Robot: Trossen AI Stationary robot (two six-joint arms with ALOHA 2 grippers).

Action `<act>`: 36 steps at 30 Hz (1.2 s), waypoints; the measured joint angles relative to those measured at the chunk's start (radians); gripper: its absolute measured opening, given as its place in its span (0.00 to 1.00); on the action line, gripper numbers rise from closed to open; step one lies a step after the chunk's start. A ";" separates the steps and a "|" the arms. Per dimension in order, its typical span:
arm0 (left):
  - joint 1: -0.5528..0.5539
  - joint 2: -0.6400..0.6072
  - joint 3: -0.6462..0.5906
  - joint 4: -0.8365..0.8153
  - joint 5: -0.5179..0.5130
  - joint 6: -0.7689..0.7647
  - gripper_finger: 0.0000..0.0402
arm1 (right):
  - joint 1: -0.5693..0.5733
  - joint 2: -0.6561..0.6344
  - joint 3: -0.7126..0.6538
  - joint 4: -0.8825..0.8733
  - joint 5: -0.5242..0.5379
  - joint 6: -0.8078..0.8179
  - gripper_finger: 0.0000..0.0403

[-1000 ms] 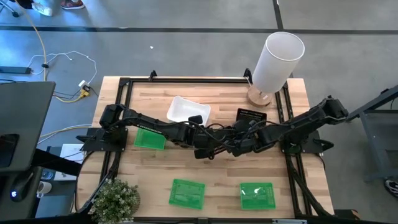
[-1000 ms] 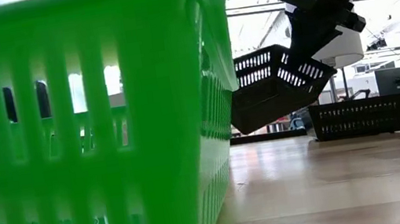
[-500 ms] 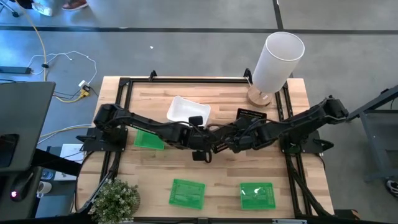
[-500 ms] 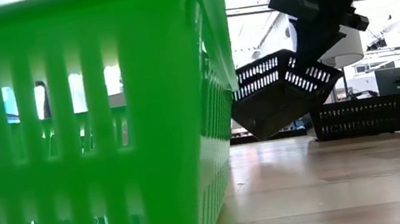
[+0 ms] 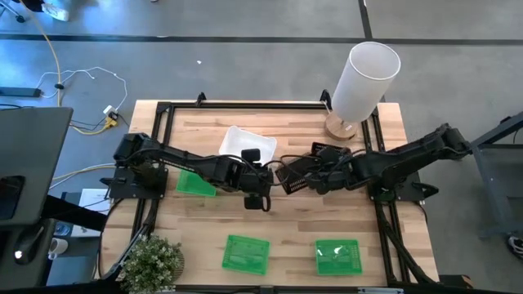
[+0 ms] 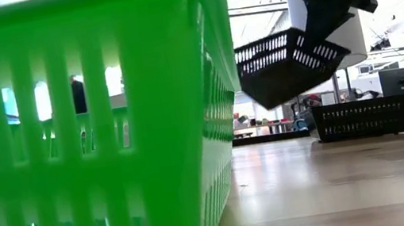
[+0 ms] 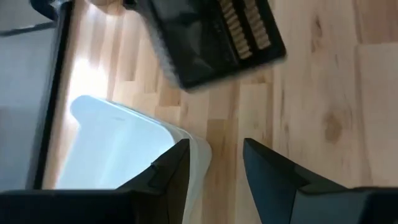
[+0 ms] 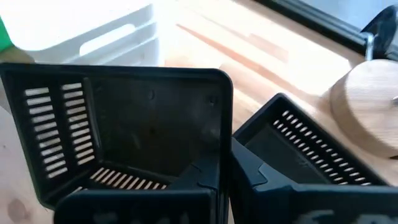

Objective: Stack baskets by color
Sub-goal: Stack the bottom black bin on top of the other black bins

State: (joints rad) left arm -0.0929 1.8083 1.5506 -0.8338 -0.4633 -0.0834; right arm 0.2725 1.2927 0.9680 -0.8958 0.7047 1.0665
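My right gripper [image 5: 315,177] hangs over the table's middle, shut on a black slotted basket [image 6: 283,65] that is lifted off the wood. A second black basket [image 5: 331,151] stands on its bottom behind it, near the white cylinder. My left gripper [image 5: 265,181] is open just left of the held basket, beside the near right corner of a white basket [image 7: 118,149], with nothing between its fingers [image 7: 177,168]. Three green baskets rest on the table: one under the left arm [image 5: 196,181] and two near the front edge [image 5: 246,253] [image 5: 338,256]. My right gripper pinches one wall of the black basket near a corner [image 8: 221,146], one finger inside [image 8: 202,177] and one outside [image 8: 256,174]. The fingers slant down from the table's right side. The basket hangs clear of the table, tilted, its open top toward the gripper.
A tall white cylinder [image 5: 364,77] on a round wooden base stands at the far right corner. A potted plant [image 5: 151,261] sits at the near left corner. One green basket [image 6: 92,129] fills the low view's left half. Bare wood lies between the arms and the front baskets.
My right gripper has risen and drawn back toward the table's right and far side, carrying the black basket higher and less steeply tipped. My left gripper has risen and pulled back a little toward the left, still open.
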 joint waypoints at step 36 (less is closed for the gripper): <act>-0.040 -0.413 -0.426 0.186 0.095 -0.108 0.33 | -0.003 -0.400 -0.001 -0.616 0.117 0.370 0.00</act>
State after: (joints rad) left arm -0.1329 1.3951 1.1248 -0.6479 -0.3684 -0.1911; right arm 0.2699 0.8928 0.9668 -1.5118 0.8217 1.4368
